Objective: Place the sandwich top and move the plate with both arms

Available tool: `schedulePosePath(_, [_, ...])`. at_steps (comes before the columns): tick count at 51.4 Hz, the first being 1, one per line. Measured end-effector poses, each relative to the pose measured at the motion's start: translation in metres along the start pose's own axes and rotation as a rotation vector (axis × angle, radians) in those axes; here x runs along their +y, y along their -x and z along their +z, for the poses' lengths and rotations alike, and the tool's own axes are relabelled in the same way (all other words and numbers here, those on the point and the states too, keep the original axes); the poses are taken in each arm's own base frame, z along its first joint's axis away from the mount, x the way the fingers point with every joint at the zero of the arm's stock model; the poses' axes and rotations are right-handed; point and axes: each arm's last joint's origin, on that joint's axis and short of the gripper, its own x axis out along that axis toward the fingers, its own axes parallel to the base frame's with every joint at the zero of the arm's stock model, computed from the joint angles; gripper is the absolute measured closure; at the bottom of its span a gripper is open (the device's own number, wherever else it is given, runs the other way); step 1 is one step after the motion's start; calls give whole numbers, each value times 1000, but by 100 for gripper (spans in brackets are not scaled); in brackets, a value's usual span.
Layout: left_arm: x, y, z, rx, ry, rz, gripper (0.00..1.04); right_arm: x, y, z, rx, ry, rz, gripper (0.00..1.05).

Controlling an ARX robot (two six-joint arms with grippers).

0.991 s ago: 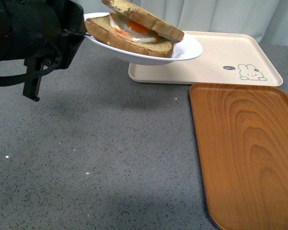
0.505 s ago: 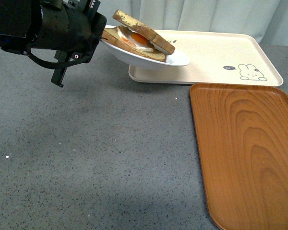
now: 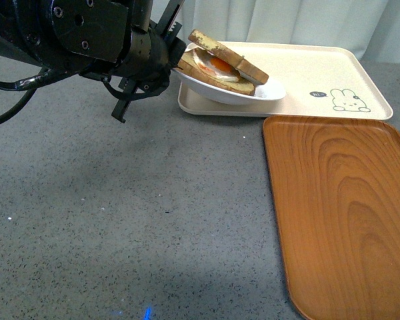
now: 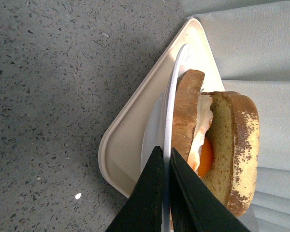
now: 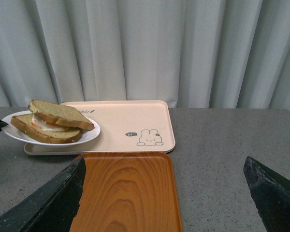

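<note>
The white plate (image 3: 269, 94) hangs tilted over the near left corner of the beige rabbit-print tray (image 3: 320, 70). My left gripper (image 3: 175, 67) is shut on the plate's left rim. In the left wrist view its black fingers (image 4: 152, 193) pinch the thin rim of the plate (image 4: 174, 92). On the plate, the sandwich top (image 3: 227, 53) leans on a fried egg (image 3: 221, 65) over the lower slice (image 3: 217, 77). My right gripper (image 5: 164, 164) is open and empty above the wooden tray (image 5: 125, 193), well apart from the plate (image 5: 89, 137). It is out of the front view.
The orange-brown wooden tray (image 3: 340, 213) lies at the right on the grey speckled table (image 3: 120, 213), just in front of the beige tray. Pale curtains (image 5: 150, 48) close off the far side.
My left arm has carried the plate with the sandwich rightward, away from the camera and lower, to hang over the beige tray's corner. The trays have not moved.
</note>
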Motion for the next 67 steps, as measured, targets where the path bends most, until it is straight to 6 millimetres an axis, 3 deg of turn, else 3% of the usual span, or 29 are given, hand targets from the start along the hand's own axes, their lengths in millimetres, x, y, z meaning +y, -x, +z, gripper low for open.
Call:
schedulePosePath(7, [1, -6, 1, 15, -26, 29, 98, 0, 0, 0, 0, 0, 0, 9])
schedulePosePath(25, [10, -5, -5, 111, -319, 110, 25, 0, 0, 0, 0, 0, 0, 9])
schedulePosePath(31, [4, -7, -11, 155, -387, 114, 5, 0, 0, 0, 0, 0, 0, 9])
schedulePosePath(36, [6, -5, -10, 163, -395, 141, 6, 0, 0, 0, 0, 0, 0, 9])
schedulePosePath(41, [24, 5, 6, 140, -406, 230, 6, 0, 0, 0, 0, 0, 0, 9])
schedulePosePath(53, [78, 51, 95, -25, -343, 372, 6, 0, 0, 0, 0, 0, 0, 9])
schedulePosePath(59, [107, 83, 106, -207, -654, 22, 28, 0, 0, 0, 0, 0, 0, 9])
schedulePosePath(63, [106, 136, 108, -416, -871, -115, 46, 0, 0, 0, 0, 0, 0, 9])
schedulePosePath(67, [99, 178, 107, -529, -952, -160, 60, 0, 0, 0, 0, 0, 0, 9])
